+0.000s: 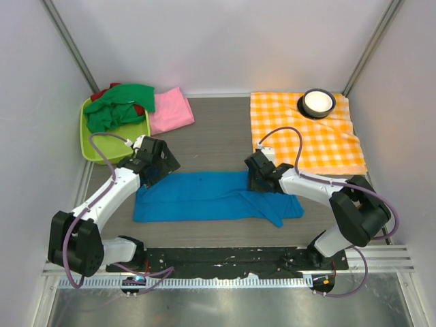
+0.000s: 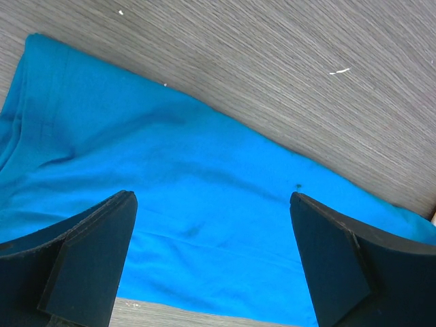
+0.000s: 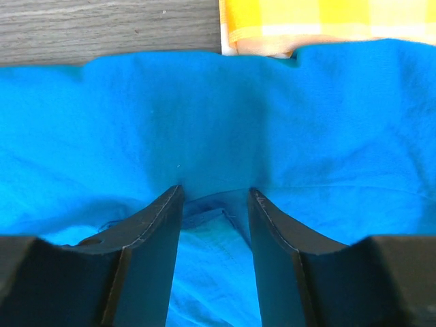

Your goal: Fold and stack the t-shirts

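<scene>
Your blue t-shirt [image 1: 204,197] lay lengthwise across the worktop [image 1: 218,129], both arms at its far edge: left jaws wide apart above it, right jaws narrow around a fold, grip uncertain.

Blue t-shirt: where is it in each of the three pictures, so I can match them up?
Top external: the blue t-shirt lies spread across the table's near middle.
Left wrist: it fills the lower picture, under the left hand.
Right wrist: it fills most of the picture, puckered at the right hand.
Shared landmark: the grey wood-grain table, in all three.
</scene>
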`<state>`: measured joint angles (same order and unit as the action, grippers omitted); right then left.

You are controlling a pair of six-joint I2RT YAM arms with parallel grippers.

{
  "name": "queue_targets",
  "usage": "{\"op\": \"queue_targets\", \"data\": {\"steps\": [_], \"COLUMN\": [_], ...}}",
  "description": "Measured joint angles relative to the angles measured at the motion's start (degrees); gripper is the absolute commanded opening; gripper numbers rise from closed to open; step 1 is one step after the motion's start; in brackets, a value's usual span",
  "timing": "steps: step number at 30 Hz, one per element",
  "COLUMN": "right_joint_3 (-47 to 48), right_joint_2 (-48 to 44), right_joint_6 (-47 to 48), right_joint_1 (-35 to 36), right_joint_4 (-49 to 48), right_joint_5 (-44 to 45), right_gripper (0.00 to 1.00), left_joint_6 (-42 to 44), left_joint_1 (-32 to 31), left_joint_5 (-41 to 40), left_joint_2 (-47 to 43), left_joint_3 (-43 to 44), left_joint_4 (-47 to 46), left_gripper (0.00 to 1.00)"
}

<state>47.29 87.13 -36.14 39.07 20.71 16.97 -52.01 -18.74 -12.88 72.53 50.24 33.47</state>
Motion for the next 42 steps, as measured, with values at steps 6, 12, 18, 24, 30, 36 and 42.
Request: {"op": "queue_targets", "data": {"steps": [6,12,18,24,30,36,42], "right_joint_3": [-0.5,-0.6,-0.7,-1.1,-1.1,-1.0,0.4], "right_joint_2": [-1.1,-3.5,-4.5,-5.9,-6.3,-6.3,-11.6], "right_joint_6": [-0.1,-0.5,-1.2,-2.2,-4.2,-6.5,-10.3], "right_joint_1": [0.6,1.3,2.6,7.7,15.4,22.2,24.3], "right_joint_4": [0.8,2.1,3.7,5.6,7.0,9.8,15.5], "right_joint_5": [0.0,0.2,0.6,0.4,-1.4,-1.3,9.1], "right_gripper": [0.33,0.07,0.01,0.01,0.20,0.69,0.96], "left_joint_6": [0.0,0.0,0.0,0.0,0.0,-0.1,0.0], "left_joint_1": [0.0,0.0,0.0,0.0,0.0,0.0,-0.1], "left_joint_5": [0.1,0.5,0.6,0.8,1.1,2.0,4.7], "left_joint_2": [0.2,0.3,0.3,0.3,-0.1,-2.1,-5.3], "left_joint_3": [-0.3,-1.0,-1.3,-1.8,-2.6,-4.2,-6.4], "left_joint_4": [-0.2,-0.2,-0.3,-0.4,-0.6,-0.6,-1.5], "left_gripper": [1.00,1.00,1.00,1.00,1.00,1.00,1.00]}}
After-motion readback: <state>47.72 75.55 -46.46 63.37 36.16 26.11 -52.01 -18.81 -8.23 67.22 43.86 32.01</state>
